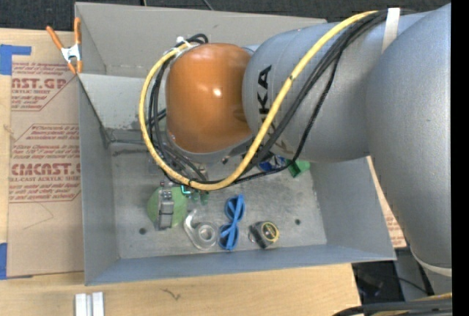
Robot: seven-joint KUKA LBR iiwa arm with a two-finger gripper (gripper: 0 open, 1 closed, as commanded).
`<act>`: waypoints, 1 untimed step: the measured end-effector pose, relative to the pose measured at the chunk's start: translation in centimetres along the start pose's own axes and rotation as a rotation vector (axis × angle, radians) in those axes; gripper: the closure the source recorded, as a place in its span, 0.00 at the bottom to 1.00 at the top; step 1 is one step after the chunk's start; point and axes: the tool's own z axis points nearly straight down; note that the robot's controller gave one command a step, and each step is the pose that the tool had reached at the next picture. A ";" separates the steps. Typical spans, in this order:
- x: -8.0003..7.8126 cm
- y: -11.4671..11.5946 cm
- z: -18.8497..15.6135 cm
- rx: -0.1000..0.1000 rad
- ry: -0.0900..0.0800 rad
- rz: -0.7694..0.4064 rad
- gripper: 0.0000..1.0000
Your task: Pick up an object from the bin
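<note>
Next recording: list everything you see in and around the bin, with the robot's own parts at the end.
bin: one, grey metal, middle of the view
round flat thing: one, green, front left of the bin floor
small piece: one, grey, on the green round thing; cannot tell what it is
clear ring: one, see-through, front of the floor, right of the green round thing
looped thing: one, blue, front middle, beside the clear ring
small dark thing: one, dark with yellow, front, right of the blue one
green block: one, green, right of the floor, at the arm's edge
arm: one, grey, reaching in from the right
wrist cover: one, orange, over the bin's middle
cables: several, yellow and black, looped round the cover
</note>
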 end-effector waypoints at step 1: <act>-6.0 -4.6 11.3 -0.001 -0.010 -0.125 0.00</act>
